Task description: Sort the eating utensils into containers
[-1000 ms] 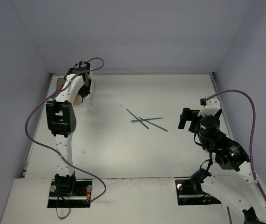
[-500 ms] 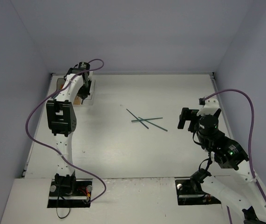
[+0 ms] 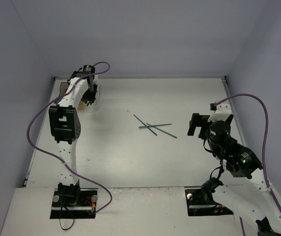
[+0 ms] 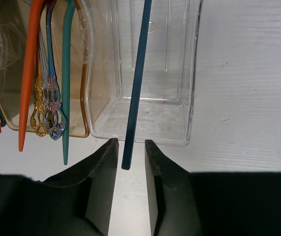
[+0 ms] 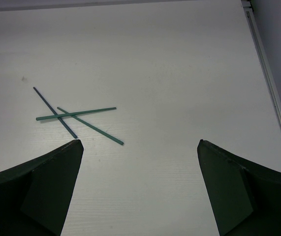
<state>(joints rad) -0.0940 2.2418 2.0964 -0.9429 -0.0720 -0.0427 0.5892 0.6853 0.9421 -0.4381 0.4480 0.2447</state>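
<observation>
My left gripper is open at the back left, over the near rim of the clear bin. A dark blue stick lies in that bin, its near end poking over the rim between my fingers without touching them. The amber bin beside it holds orange, teal and gold utensils. Three thin sticks lie crossed mid-table: one dark blue and two teal. My right gripper is wide open and empty, right of them.
The bins sit at the table's back left corner, mostly hidden by the left arm in the top view. A raised edge rail runs along the table's right side. Purple walls enclose the table.
</observation>
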